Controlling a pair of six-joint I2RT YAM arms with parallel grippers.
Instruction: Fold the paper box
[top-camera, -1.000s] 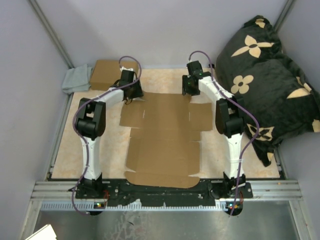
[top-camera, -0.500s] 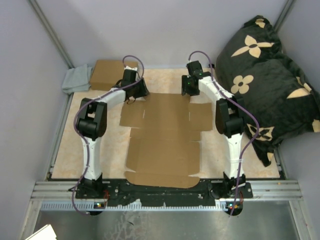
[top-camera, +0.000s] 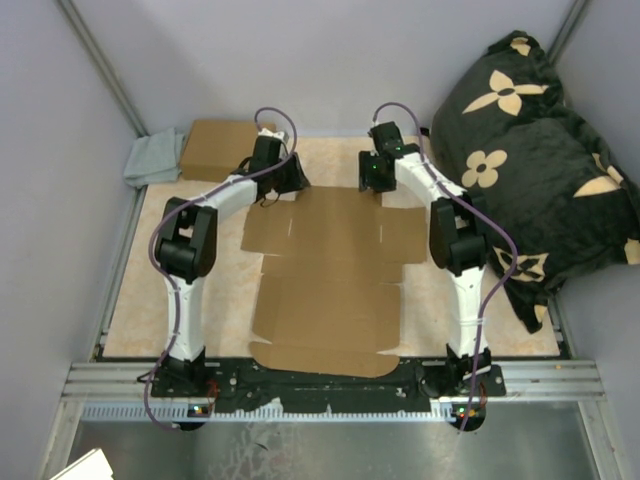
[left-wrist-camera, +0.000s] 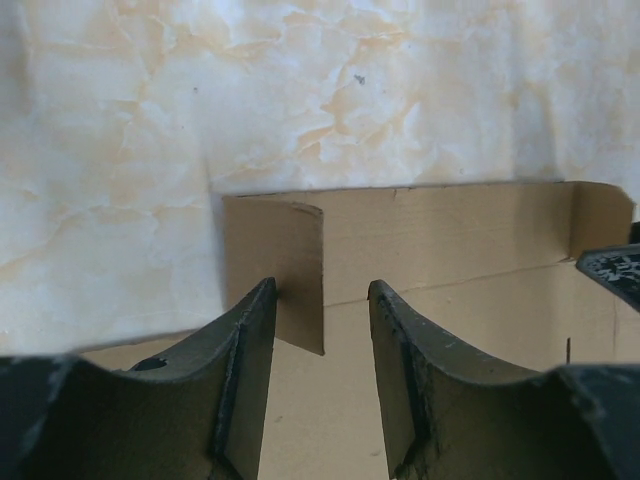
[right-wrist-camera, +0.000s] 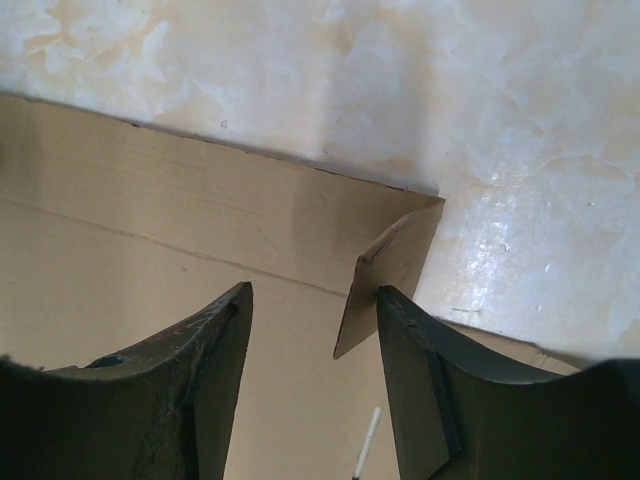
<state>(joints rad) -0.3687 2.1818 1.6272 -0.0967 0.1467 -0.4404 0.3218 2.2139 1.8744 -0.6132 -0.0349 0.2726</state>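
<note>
The box (top-camera: 325, 270) is laid flat and open on the worktop (top-camera: 130, 300), between the two arms, with its far corners beneath the two sets of jaws. No wall is seen standing; only the small flaps at those two far corners stand up from the sheet. The step in hand is judged to be the first one, the raising of the far corner flaps, with almost the whole fold left to do.

The left jaws are held moderately open, astride the left flap (left-wrist-camera: 290, 275), which stands nearly upright in the gap. It lies close against one finger (left-wrist-camera: 245, 340), though contact cannot be settled from this angle. Nothing is clamped. The right jaws are parted to a similar middling width. The right flap (right-wrist-camera: 388, 268) is tilted up just beside one finger (right-wrist-camera: 410, 350), off-centre in the gap, and is not gripped either.

Next, each flap would need to be centred and pinched. Both would then be turned inward together, so that the far panel can be lifted along its crease without the sheet being dragged across the worktop.
</note>
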